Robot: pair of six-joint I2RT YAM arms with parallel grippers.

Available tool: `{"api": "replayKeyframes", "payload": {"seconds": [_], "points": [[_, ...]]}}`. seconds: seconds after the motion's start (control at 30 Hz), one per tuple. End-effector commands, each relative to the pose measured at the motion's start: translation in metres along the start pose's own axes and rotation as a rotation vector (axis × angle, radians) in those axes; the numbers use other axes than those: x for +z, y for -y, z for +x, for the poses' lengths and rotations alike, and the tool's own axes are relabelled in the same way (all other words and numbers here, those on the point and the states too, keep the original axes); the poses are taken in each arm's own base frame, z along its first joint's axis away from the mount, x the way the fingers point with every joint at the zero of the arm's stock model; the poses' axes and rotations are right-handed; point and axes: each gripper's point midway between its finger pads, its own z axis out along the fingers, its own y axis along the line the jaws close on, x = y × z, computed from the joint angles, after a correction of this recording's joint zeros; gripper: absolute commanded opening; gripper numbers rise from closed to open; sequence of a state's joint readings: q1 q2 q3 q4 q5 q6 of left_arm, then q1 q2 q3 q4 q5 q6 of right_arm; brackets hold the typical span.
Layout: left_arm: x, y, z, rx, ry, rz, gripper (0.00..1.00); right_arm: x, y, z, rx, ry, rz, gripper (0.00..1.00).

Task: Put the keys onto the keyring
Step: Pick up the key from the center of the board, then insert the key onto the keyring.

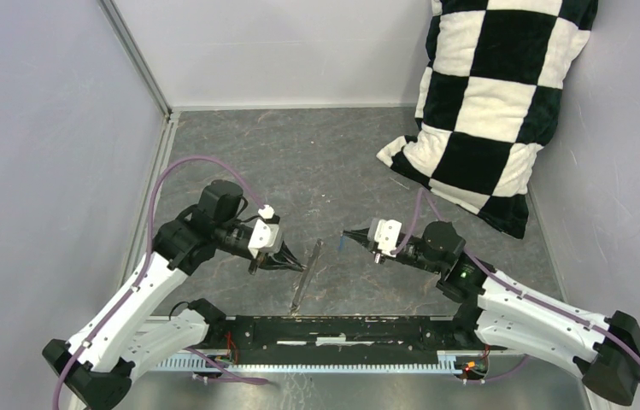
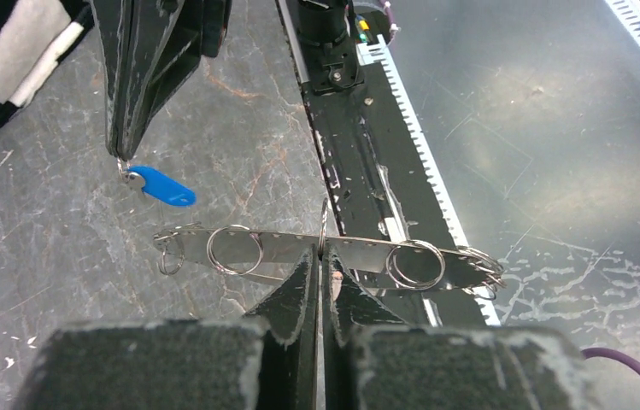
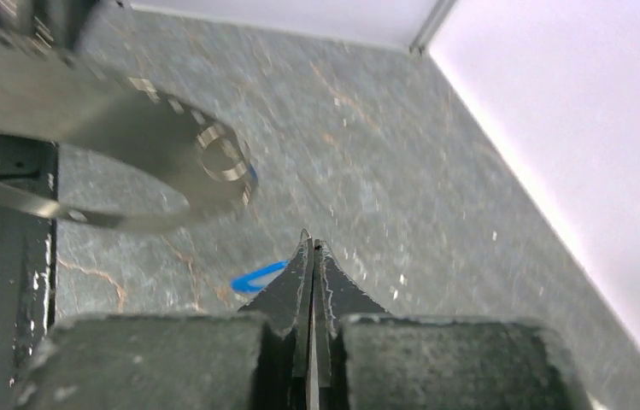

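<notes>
Your left gripper (image 1: 297, 265) is closed narrow on the keyring (image 1: 308, 275) and pinches it about at its middle. From above, the keyring looks like a thin dark rod. It is lifted over the table (image 1: 299, 162), a little in from the middle of the near edge, and one end points to the far edge. In the left wrist view it shows as a flat metal strip with small holes (image 2: 367, 253), and some smaller wire rings (image 2: 235, 249) hang on it.

Your right gripper (image 1: 348, 233) is also closed and holds the key (image 2: 162, 185) by its silvery part. The blue head sticks out free under the fingertips (image 2: 124, 128). The key is just beside the far end of the keyring, toward the right side of the table. In the left wrist view a small gap shows between them, so they do not touch.

A black and white checked pillow (image 1: 496, 94) leans in the far right corner of the table.
</notes>
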State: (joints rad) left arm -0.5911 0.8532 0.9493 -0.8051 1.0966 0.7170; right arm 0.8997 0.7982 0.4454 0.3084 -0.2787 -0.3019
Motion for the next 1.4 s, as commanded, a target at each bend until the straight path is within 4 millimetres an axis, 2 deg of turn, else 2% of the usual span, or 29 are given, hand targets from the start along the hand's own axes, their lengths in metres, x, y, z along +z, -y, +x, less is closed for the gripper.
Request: {"api": "replayKeyframes", "payload": {"seconds": [0.0,0.17,0.4,0.6,0.73,1.1,1.37], "points": [[0.004,0.002,-0.019,-0.029,0.073,0.053,0.02,0.004,-0.004,-0.064,-0.142,0.145,-0.086,0.0],[0.005,0.003,-0.023,-0.03,0.09,0.077,0.02,0.005,-0.009,-0.094,-0.215,0.215,-0.143,0.0],[0.006,-0.001,-0.039,-0.052,0.147,0.071,0.02,0.002,-0.024,-0.113,-0.238,0.294,-0.228,0.0],[0.005,-0.006,-0.063,-0.107,0.23,0.063,0.02,-0.005,-0.027,-0.127,-0.249,0.361,-0.233,0.0],[0.006,-0.007,-0.067,-0.13,0.234,0.073,0.02,-0.011,-0.028,-0.138,-0.254,0.407,-0.233,0.0],[0.005,-0.018,-0.081,-0.147,0.267,0.034,0.02,-0.015,-0.034,-0.148,-0.252,0.45,-0.261,0.0],[0.004,-0.019,-0.079,-0.116,0.26,0.023,0.02,-0.013,-0.037,-0.155,-0.22,0.482,-0.284,0.0]]}}
